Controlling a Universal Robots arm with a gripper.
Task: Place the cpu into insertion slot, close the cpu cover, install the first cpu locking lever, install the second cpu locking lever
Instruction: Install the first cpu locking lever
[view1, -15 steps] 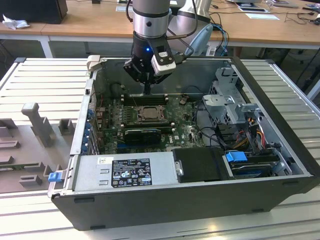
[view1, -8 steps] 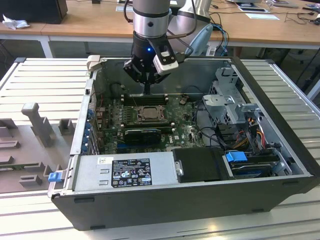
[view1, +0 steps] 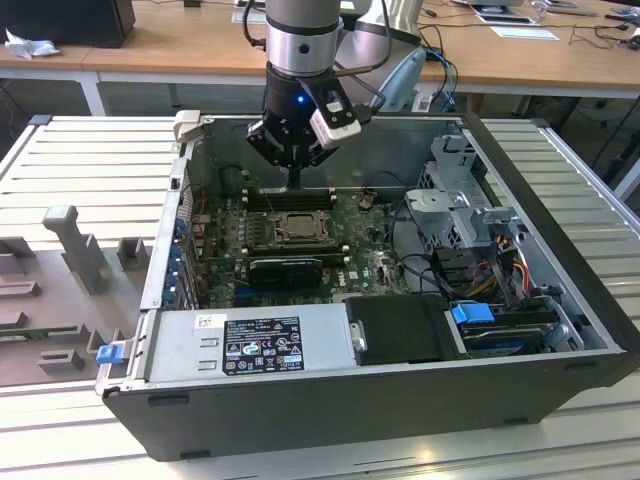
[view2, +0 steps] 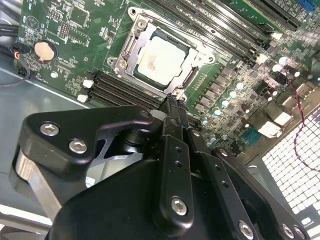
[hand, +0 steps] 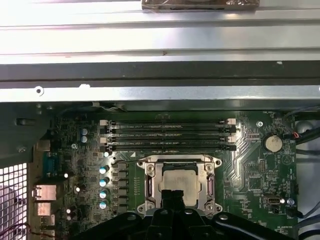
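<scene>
Cpu (view2: 162, 57) sits flat in the insertion slot (view1: 275, 230), pale face up. The cpu cover (view2: 145, 27) lies down around it, its window framing the chip, and I see the same in both wrist views.

Reading the exterior view from its left, a grey moulded fixture (view1: 70, 250) lies on the slatted worktop (view1: 90, 150), just beside the open computer case (view1: 300, 410). Inside the case the green board (view1: 370, 255) covers the floor. The slot is near the board's middle, and the power supply (view1: 250, 345) is at about 6 o'clock from it.

My end effector (view1: 294, 182) hangs at 12 o'clock from the slot, over the black memory slots (view1: 290, 198), pointing straight down. Its fingers are pressed together, with nothing visible between them. In the second wrist view the tip is right at the cover's edge, and I cannot tell whether it touches.

At 3 o'clock from the slot, toward the exterior view's right, stands the metal drive cage (view1: 455, 200). At about 4 o'clock there is a blue tab (view1: 473, 313), near bundled cables (view1: 505, 260).
</scene>
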